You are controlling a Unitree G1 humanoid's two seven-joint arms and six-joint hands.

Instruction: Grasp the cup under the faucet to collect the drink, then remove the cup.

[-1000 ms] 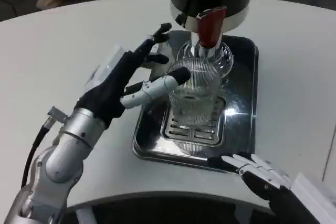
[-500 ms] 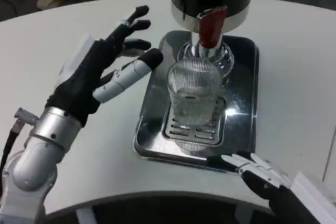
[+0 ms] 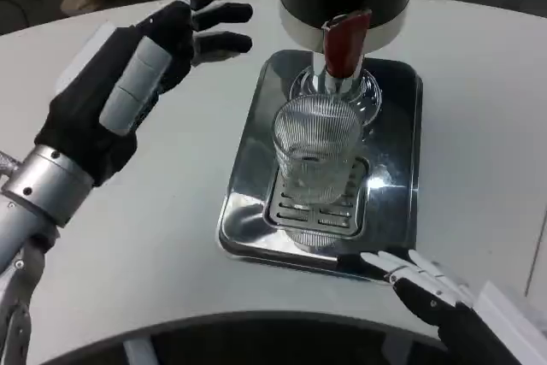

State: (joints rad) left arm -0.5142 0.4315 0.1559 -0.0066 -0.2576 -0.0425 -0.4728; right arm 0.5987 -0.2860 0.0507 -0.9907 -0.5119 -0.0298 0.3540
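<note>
Head view, nearest first: right hand (image 3: 427,284) rests spread and empty at the bench (image 3: 128,237) edge. Ribbed cup (image 3: 316,160) stands on the tray (image 3: 402,211) grate beneath the red faucet (image 3: 344,40). Left hand (image 3: 137,74), wide and empty, is moving up and away from the cup, leaving it upright.

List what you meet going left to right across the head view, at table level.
Left robot hand raised and open above the table → ribbed glass cup on the metal drip tray, under the red-handled faucet → right robot hand at the table's near edge.
</note>
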